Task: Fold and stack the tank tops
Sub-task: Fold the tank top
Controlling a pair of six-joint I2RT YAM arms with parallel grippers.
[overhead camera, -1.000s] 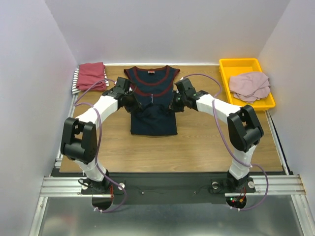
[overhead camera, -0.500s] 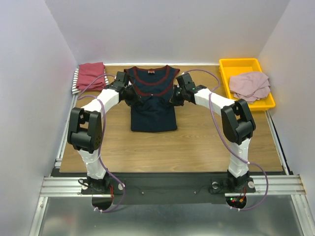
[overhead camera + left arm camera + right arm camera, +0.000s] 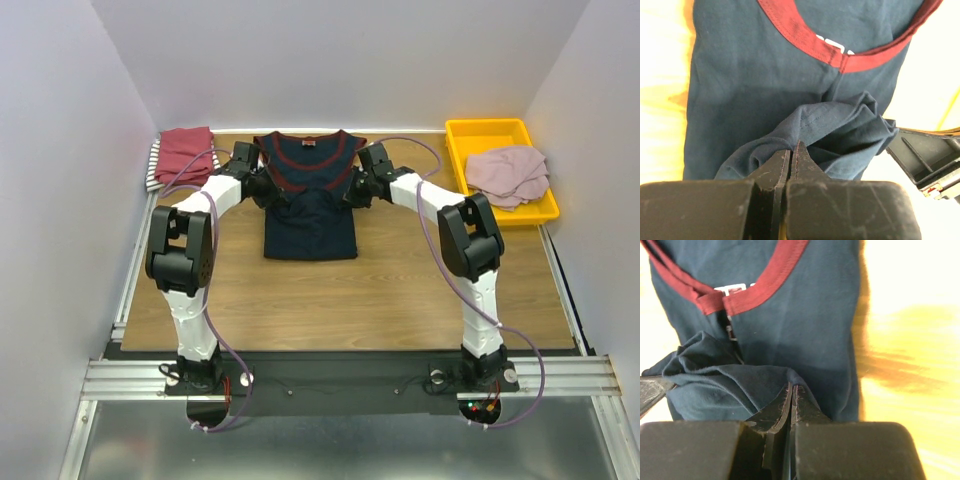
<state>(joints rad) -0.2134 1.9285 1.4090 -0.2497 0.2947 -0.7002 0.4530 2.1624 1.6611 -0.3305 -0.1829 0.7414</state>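
While the navy jersey (image 3: pixel 310 228) sits at 12 o'clock on the table (image 3: pixel 420 290) from above, left wrist shows the left tool (image 3: pixel 791 156) pinched shut on its bunched hem. Right wrist: right tool (image 3: pixel 790 396), same deal. Soft and floppy, so I'd grab the hem corners.

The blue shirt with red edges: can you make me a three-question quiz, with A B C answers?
1. Where is the pink top? A in the yellow tray; B on the floor; C in a gripper.
2. The navy top has neck trim that is: A white; B maroon; C green.
3. The left gripper and right gripper are: A wide open; B shut on the navy top; C hidden.
Answers: A, it lies heaped there; B, maroon bands edge the neckline; B, both wrist views show jaws pinching cloth.
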